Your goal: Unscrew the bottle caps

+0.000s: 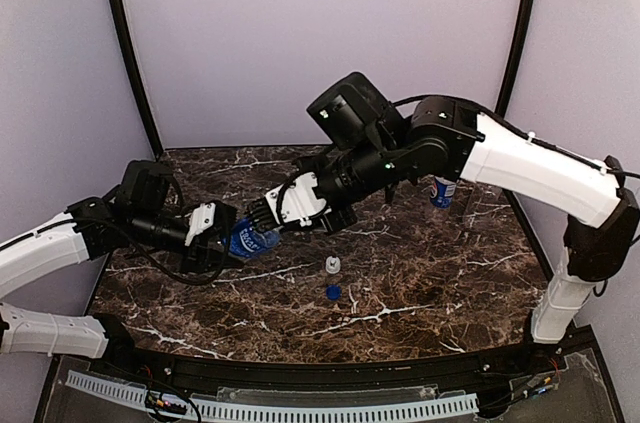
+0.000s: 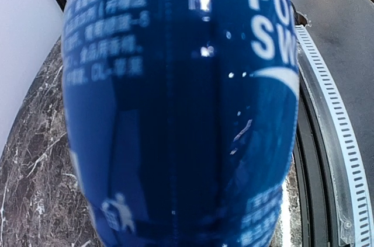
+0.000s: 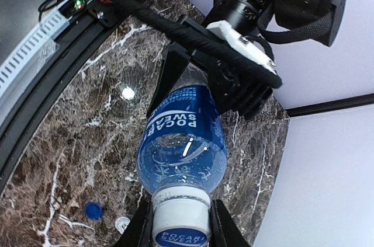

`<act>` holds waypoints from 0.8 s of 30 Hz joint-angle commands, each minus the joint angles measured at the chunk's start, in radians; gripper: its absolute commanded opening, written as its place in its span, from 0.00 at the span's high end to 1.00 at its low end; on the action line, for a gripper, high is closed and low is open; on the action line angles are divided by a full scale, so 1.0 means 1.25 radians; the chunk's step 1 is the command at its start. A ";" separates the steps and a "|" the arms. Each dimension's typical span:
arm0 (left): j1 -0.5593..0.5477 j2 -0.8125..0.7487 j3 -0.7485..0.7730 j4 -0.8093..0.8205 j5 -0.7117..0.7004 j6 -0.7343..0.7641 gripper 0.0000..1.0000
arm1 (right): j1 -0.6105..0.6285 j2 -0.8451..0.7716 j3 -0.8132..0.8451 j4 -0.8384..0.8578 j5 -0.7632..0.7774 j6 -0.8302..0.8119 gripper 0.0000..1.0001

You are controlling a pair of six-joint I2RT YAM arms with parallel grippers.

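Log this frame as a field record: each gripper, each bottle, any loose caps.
left gripper: shut on the blue-label bottle, held sideways above the table
right gripper: fingers on either side of the white cap, closed on it
white cap: on the bottle's neck, not yet off
Pepsi bottle: upright at back right, no gripper on it
blue cap: loose on the table, centre front
small clear item: just behind the blue cap; too small to tell whether it is a bottle or a cap
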 commanded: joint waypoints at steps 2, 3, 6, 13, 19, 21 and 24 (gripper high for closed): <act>-0.013 -0.001 0.049 -0.023 0.079 0.049 0.72 | 0.033 0.018 -0.076 0.077 0.210 -0.285 1.00; -0.014 -0.002 0.048 -0.024 0.079 0.051 0.72 | 0.035 0.002 -0.104 0.120 0.232 -0.319 1.00; -0.014 -0.004 0.044 -0.020 0.070 0.054 0.72 | 0.039 -0.046 -0.197 0.269 0.244 -0.389 0.95; -0.014 -0.016 0.011 0.047 -0.024 0.028 0.73 | 0.031 -0.104 -0.240 0.413 0.206 -0.191 0.03; -0.014 -0.026 -0.049 0.230 -0.209 -0.020 0.73 | -0.025 -0.144 -0.218 0.429 0.082 0.180 0.01; -0.014 -0.027 -0.065 0.310 -0.282 -0.025 0.72 | -0.059 -0.150 -0.213 0.420 -0.001 0.308 0.01; -0.014 -0.018 -0.075 0.399 -0.360 -0.017 0.72 | -0.107 -0.118 -0.171 0.401 -0.085 0.501 0.01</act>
